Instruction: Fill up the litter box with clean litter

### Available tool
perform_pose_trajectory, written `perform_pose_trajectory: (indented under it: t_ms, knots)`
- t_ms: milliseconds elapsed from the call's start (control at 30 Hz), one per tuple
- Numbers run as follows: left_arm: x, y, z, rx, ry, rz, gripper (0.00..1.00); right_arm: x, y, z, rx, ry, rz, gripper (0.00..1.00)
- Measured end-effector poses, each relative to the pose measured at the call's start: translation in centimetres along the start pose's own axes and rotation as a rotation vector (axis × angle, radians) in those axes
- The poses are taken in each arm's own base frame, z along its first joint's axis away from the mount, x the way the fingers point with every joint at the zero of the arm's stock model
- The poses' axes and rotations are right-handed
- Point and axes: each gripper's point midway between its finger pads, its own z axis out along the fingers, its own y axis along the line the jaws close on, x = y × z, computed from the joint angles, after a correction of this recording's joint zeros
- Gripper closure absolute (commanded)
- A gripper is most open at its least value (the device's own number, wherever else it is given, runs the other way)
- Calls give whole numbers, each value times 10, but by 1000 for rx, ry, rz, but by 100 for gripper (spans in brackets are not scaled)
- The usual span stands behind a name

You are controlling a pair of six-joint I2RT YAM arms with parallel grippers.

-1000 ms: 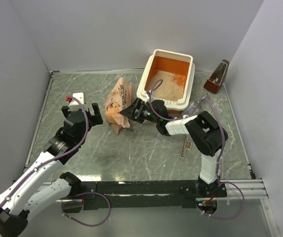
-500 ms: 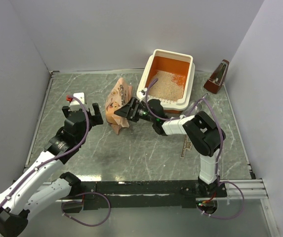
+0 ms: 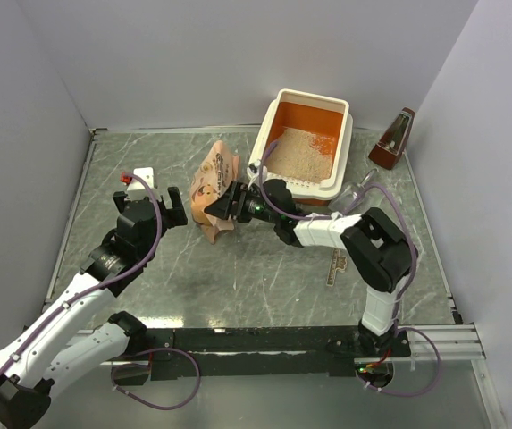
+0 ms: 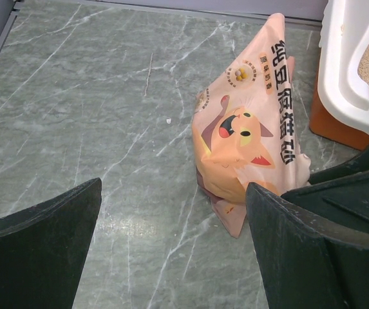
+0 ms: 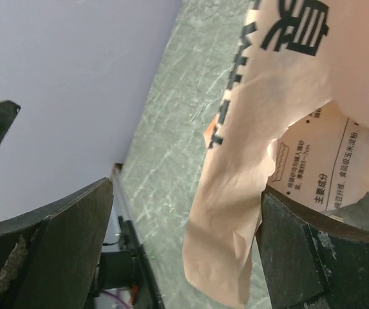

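The near edge of the peach-pink bag (image 3: pixel 211 179) is masked in the top view by the right claw (image 3: pixel 222 207), so contact cannot be judged. The right arm is stretched low across the bench (image 3: pixel 264 268), with its jaws spread wide about the bag's crumpled edge. The left claw (image 3: pixel 174 207) is held open beside the bag, with nothing gripped. The litter box (image 3: pixel 313 94) is seen at the back, with clean litter (image 3: pixel 300 150) spread inside.
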Motion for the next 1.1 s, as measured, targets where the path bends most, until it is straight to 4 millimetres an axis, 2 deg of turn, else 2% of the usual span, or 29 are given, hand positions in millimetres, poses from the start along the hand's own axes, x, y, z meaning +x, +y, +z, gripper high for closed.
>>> perform_pose_trajectory:
  t_ms: [267,433,533,633,667,733,767,833,867,900,967,1100]
  knots:
    - [0,0,0,0,0,0,3,-4,24,-3,24,-12,-141,8]
    - [0,-1,0,3,1,0,3,-6,37,4,41,1,-216,8]
    - [0,-1,0,4,2,0,3,-8,45,9,71,12,-264,13]
    - [1,-1,0,7,4,1,3,-15,50,15,128,17,-323,26]
    - [1,-1,0,7,5,1,3,-14,52,16,129,18,-332,36]
    - [1,-1,0,7,4,1,3,-15,50,19,171,25,-364,47]
    - [1,-1,0,7,5,1,3,-15,48,20,199,30,-378,58]
    - [1,-1,0,7,5,1,3,-14,41,22,247,39,-400,72]
    - [1,-1,0,7,6,2,3,-13,36,24,273,52,-410,92]
    - [1,-1,0,6,6,2,3,-12,31,24,300,59,-417,100]
    - [2,-1,0,6,8,3,3,-12,18,25,375,78,-443,100]
    - [2,-1,1,5,12,6,3,-14,9,28,474,98,-502,100]
